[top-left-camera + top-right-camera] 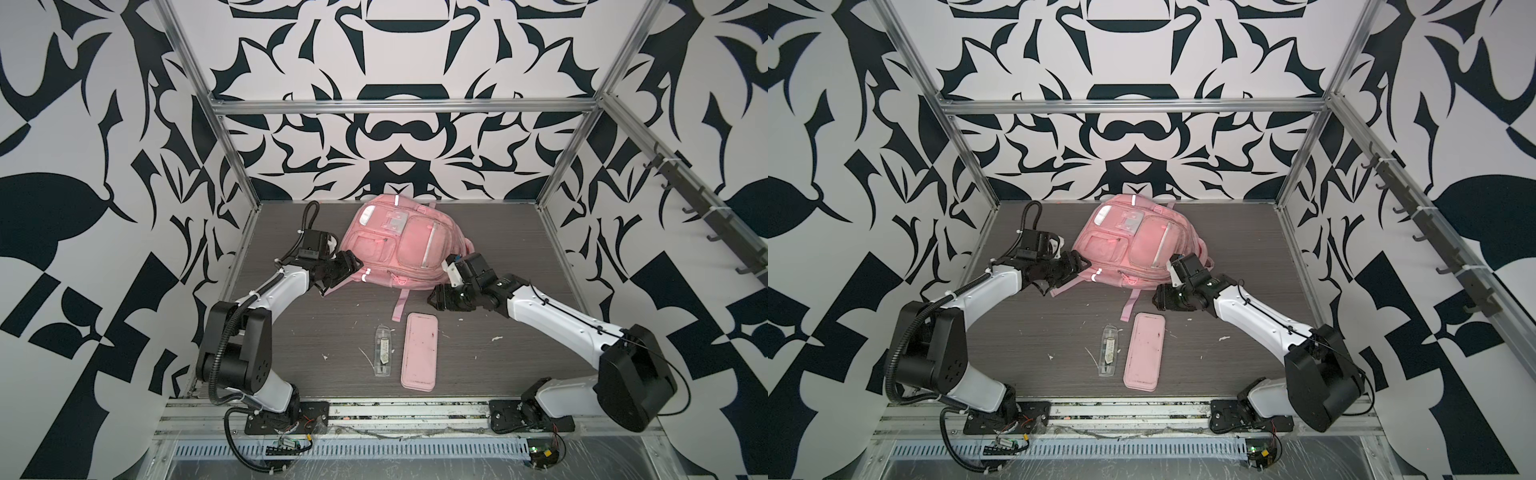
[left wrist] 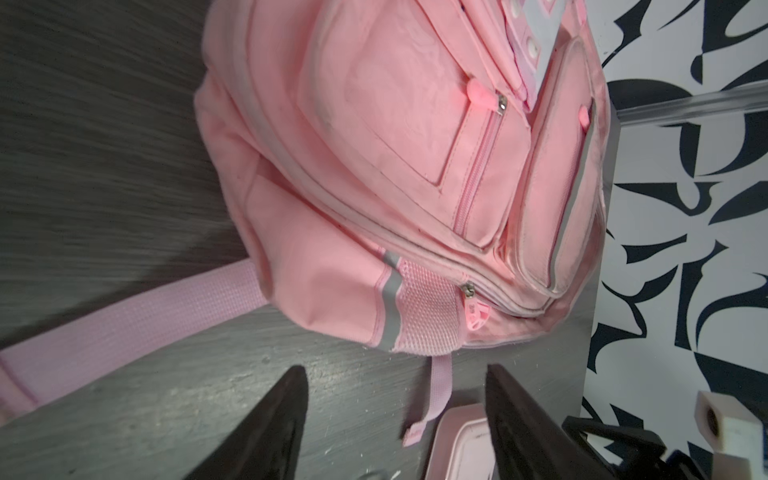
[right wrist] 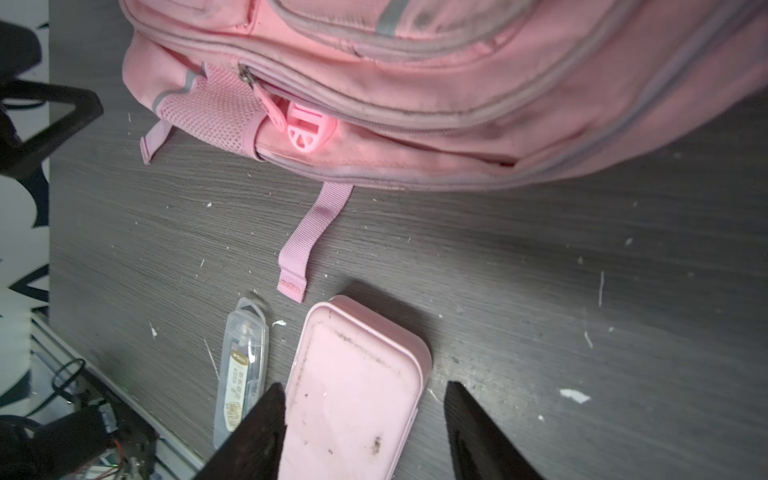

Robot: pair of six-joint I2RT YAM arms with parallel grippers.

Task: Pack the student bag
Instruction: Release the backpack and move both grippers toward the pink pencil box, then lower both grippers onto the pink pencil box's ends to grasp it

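Note:
The student bag (image 1: 395, 245) (image 1: 1133, 245) is a pink backpack lying front-up at the back middle of the dark table. In the wrist views the student bag (image 2: 395, 166) (image 3: 457, 83) shows its zip pockets, grey strips and a pink zip pull (image 3: 307, 129) by a mesh side pocket. My left gripper (image 1: 347, 269) (image 1: 1079, 266) (image 2: 397, 370) stands open at the bag's left lower corner, with nothing between its fingers. My right gripper (image 1: 436, 301) (image 1: 1160, 299) (image 3: 365, 386) is open by the bag's right lower edge and holds nothing.
A flat pink pencil case (image 1: 419, 356) (image 1: 1144, 351) (image 3: 353, 395) lies in front of the bag, with a clear plastic case (image 1: 383, 351) (image 3: 243, 374) to its left. A loose bag strap (image 1: 400, 305) trails toward them. A hook rail (image 1: 706, 216) runs along the right wall.

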